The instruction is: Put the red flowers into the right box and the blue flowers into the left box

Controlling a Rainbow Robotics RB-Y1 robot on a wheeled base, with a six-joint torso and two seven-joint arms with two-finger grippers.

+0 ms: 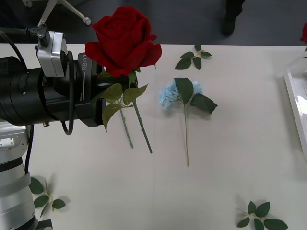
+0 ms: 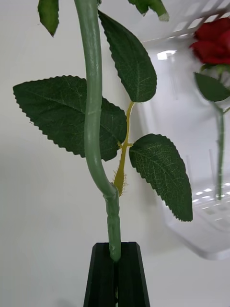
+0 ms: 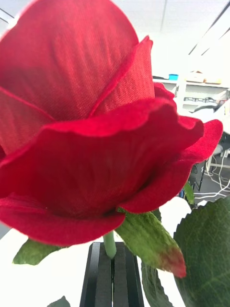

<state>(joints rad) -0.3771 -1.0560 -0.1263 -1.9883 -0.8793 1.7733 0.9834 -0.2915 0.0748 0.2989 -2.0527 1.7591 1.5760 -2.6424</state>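
We saw the right box at the right edge of the surface, a shallow white tray with a raised rim. One red rose lay inside it, head near one end wall and stem running along the floor of the tray. We could not make out anything else in it.

The left arm reached in from the left of the front view, its black forearm level above the surface and pointing toward the middle. The left pincer was closed tight, its two black fingers pressed on the stem just under the head of a raised red flower. That flower's stem and leaves hung below, clear of the surface.

From the right wrist we saw the right pincer likewise clamped, on the lower end of a leafy green stem, with the right box just beyond it.

A blue flower lay flat mid-surface, apart from both. Loose leaf sprigs lay scattered nearby.
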